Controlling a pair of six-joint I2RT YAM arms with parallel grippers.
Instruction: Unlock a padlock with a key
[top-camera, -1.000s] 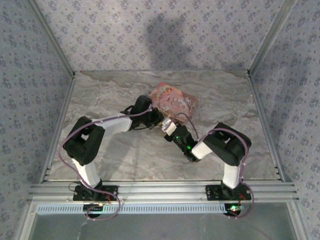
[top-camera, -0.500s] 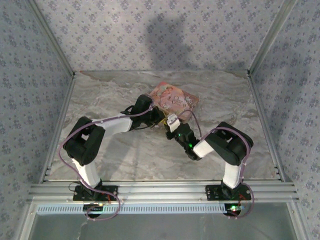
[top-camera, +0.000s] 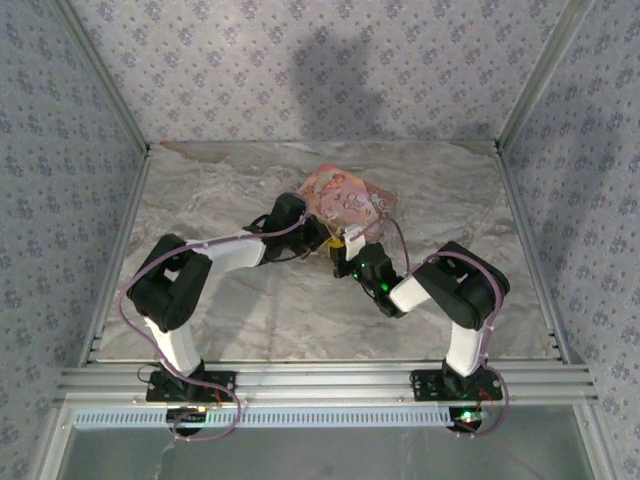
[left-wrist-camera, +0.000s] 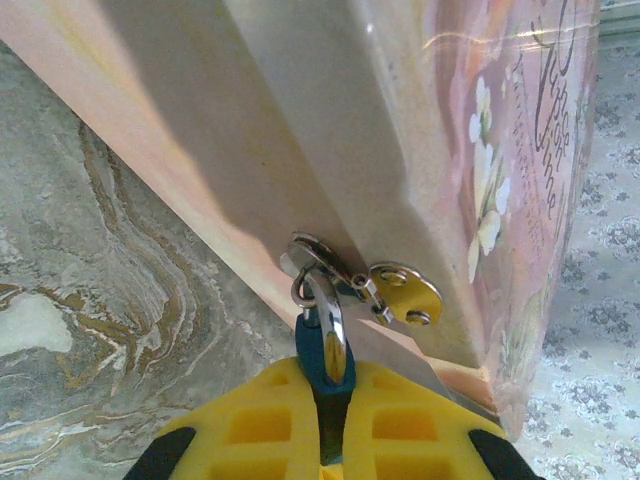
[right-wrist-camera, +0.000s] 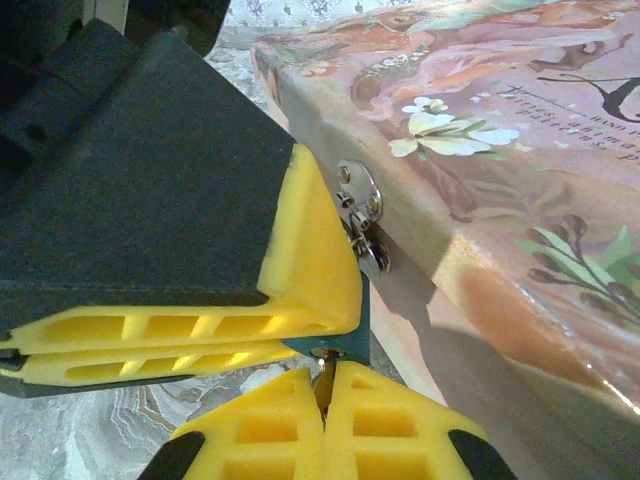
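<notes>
Both arms meet at the near corner of the pink cartoon-printed picture box (top-camera: 345, 195), which lies toward the back of the grey marble-patterned bench (top-camera: 230, 320).

Small blue-bodied padlock with a silvery shackle (left-wrist-camera: 325, 352): hangs at the box's front face. The shackle is threaded through the loop of the round silvery hasp plate (left-wrist-camera: 405, 292). The lock body points away from the box.

Left hand (left-wrist-camera: 328, 395): yellow ribbed fingers (left-wrist-camera: 250, 430) clenched on the blue body from both sides, with the lock filling the narrow gap between them. My reading is that this grip steadies the padlock and keeps its keyhole end turned out toward the other arm, so it cannot swing on the hasp.

Right hand (right-wrist-camera: 325, 400): yellow fingers pressed together with no real gap, pinching a small brass-toned metal key (right-wrist-camera: 325, 362). Just a short stub of it shows above the pads. The stub sits right against the blue sliver of lock body beneath the left hand's fingers. The keyhole is hidden, so I cannot tell whether the key has entered.

Judgement: this is the insertion or turning stage, and the shackle looks closed. The key is gripped short, probably for stiffness when twisting. A hard twist could drag the light box along the bench.
</notes>
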